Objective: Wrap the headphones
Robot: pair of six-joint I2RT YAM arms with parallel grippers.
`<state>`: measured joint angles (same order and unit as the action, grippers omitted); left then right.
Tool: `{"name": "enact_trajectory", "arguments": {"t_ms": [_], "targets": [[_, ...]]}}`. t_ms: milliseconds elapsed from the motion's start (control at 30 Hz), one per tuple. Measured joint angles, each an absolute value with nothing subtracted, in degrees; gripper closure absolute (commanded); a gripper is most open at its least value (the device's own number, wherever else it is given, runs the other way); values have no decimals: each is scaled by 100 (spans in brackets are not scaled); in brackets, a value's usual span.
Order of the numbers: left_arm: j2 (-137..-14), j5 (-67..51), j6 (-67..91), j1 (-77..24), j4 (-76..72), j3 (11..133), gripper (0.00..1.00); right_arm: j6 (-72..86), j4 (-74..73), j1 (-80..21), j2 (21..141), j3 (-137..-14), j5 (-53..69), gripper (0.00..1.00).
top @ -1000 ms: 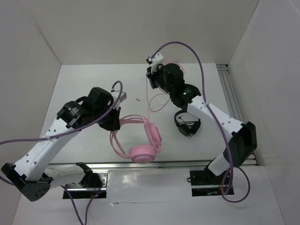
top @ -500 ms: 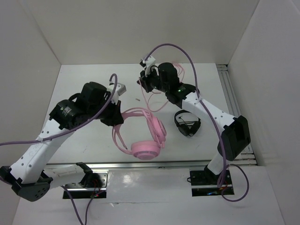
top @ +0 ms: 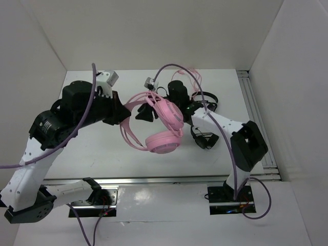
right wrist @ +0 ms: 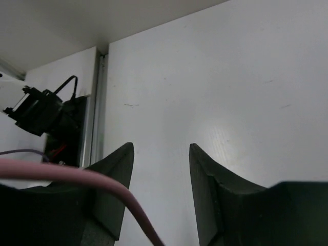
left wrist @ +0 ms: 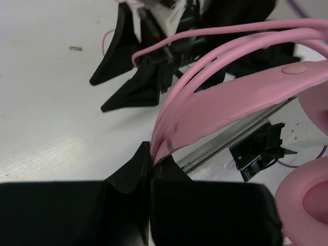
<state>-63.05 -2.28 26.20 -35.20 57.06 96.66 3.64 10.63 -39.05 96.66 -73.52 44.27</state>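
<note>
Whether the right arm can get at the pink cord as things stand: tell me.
Probably yes: the right gripper stands open with the cord lying across one finger, nothing between; it is not yet in the gap.

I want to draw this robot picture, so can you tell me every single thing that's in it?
headphones: one, pink, held up over the middle of the table
cord: one, pink, lying across one finger of the right gripper
black headphones: two, black, one on the table right of the pink pair, one farther back behind the right arm
speck: one, dark, on the table, too small to tell what
table: one, white
left arm, right arm: white and black, bases at the near edge
left gripper: black, shut on the headphones
right gripper: black, open, nothing between its fingers
</note>
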Motion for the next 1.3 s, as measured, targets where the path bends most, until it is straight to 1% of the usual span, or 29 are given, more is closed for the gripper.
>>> {"name": "enact_trajectory", "arguments": {"t_ms": [200,300,333,400,433,600,733,833,900,933,967,1000,1100,1200,1300], "targets": [[-6119,283,3022,-3546,5660,10125,100,1636,2834,-3905,10822,-7124,5179,41],[-6134,775,3238,-3551,5708,10418,100,2366,3881,-3905,11450,-6954,5378,47],[-6165,950,3317,-3551,5732,10523,100,2624,4202,-3909,11614,-6836,5428,52],[-6390,1310,3437,-3516,5802,10818,100,3151,4906,-3913,11863,-6591,5511,56],[-6495,1444,3481,-3483,5833,10954,100,3389,5196,-3920,11942,-6508,5551,62],[-7373,1951,3520,-3076,6064,11839,100,4121,6512,-4051,11955,-6016,5684,63],[-8340,1900,3472,-2335,6283,12560,100,4368,6945,-4270,11504,-5183,5730,63],[-8949,1664,3450,-1549,6514,12988,100,4397,7063,-4431,11010,-4622,5749,63],[-9214,1533,3454,-1015,6600,13043,100,4313,7078,-4556,10573,-4292,5741,68],[-9317,1500,3454,-755,6641,13039,100,4213,7067,-4626,10320,-4160,5714,73],[-9386,1474,3452,-572,6667,13017,100,4082,7017,-4703,10051,-4045,5675,85],[-9437,1472,3448,-379,6698,12936,100,3916,6790,-4794,9736,-3966,5599,90],[-9470,1505,3450,-64,6768,12595,100,3055,5730,-5168,8816,-3955,5133,100],[-9459,1603,3446,-16,6825,12149,100,2180,4464,-5575,8156,-4178,4565,100],[-9424,1896,3446,-49,6755,11570,100,1439,3236,-5752,7863,-4547,3981,100]]}}
